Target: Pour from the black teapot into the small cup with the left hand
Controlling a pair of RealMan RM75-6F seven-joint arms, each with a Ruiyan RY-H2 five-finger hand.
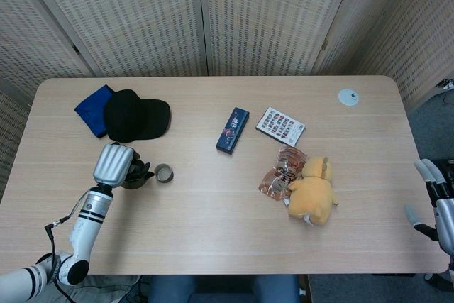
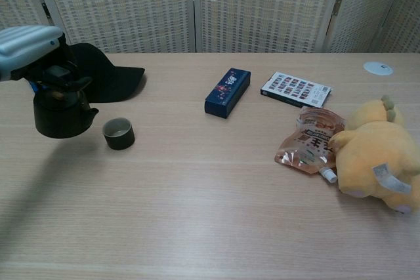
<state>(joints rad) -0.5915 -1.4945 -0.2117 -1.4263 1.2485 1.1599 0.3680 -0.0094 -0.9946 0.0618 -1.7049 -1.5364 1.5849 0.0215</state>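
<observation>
My left hand (image 1: 113, 163) (image 2: 29, 42) grips the black teapot (image 2: 62, 109) (image 1: 136, 175) by its top handle and holds it in the air, roughly upright, its spout turned toward the cup. The small dark cup (image 2: 119, 133) (image 1: 164, 172) stands on the table just right of the teapot, a short gap from the spout. The hand covers most of the teapot in the head view. My right hand (image 1: 438, 211) hangs off the table's right edge with its fingers spread and nothing in it.
A black cap (image 1: 136, 116) on a blue cloth (image 1: 91, 106) lies behind the teapot. A dark blue box (image 1: 233, 130), a card of swatches (image 1: 281, 125), a snack pouch (image 1: 281, 172), a yellow plush toy (image 1: 313, 191) and a white disc (image 1: 347, 96) lie further right.
</observation>
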